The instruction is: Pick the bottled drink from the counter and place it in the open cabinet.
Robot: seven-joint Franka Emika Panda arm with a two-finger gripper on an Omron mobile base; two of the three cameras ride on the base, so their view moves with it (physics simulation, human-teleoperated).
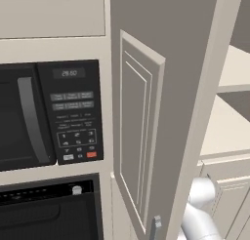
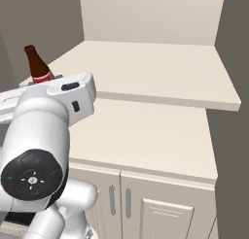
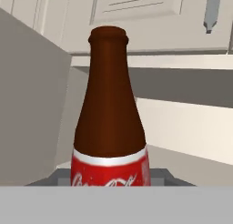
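The pincer (image 3: pixel 111 184) is clamped on the bottle (image 2: pixel 39 67), held upright at the left edge of the open cabinet (image 2: pixel 160 70), so the carry is nearly done and the next move is to ease it onto a shelf (image 2: pixel 146 131) and let go.
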